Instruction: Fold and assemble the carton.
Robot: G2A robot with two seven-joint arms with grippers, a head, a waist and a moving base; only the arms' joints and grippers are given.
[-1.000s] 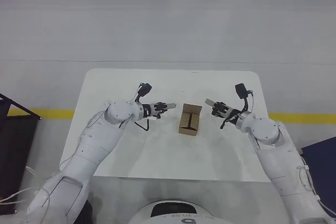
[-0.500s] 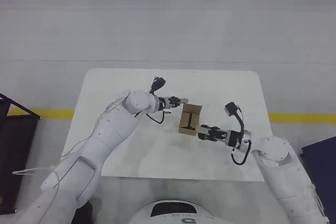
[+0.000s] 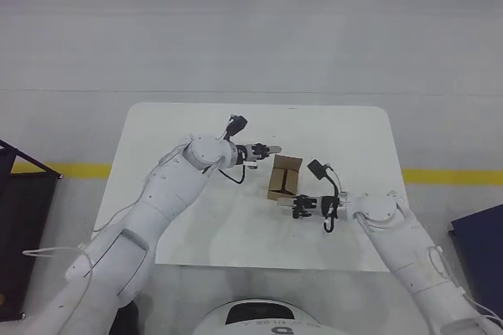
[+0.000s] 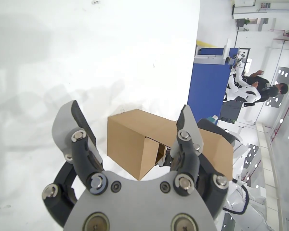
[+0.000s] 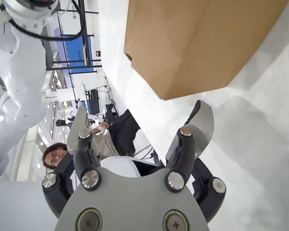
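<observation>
A brown cardboard carton (image 3: 285,177) stands in the middle of the white table (image 3: 193,226), its top open with a flap showing inside. In the left wrist view the carton (image 4: 134,145) has one end partly open. My left gripper (image 3: 272,151) is open at the carton's far left corner, nothing between its fingers (image 4: 79,121). My right gripper (image 3: 295,206) is open just off the carton's near edge, close to it but apart. The right wrist view has the carton (image 5: 197,32) right in front of the open gripper (image 5: 139,114).
The table's rounded edges lie all round (image 3: 377,117). A yellow floor line (image 3: 461,177) runs under the table. A dark stand (image 3: 8,209) is beside the table's left side. Blue partitions (image 4: 207,82) stand in the room beyond.
My right gripper has swung from the carton's right side round to its near edge. My left gripper moved up to the carton's far left corner and has held there since.
</observation>
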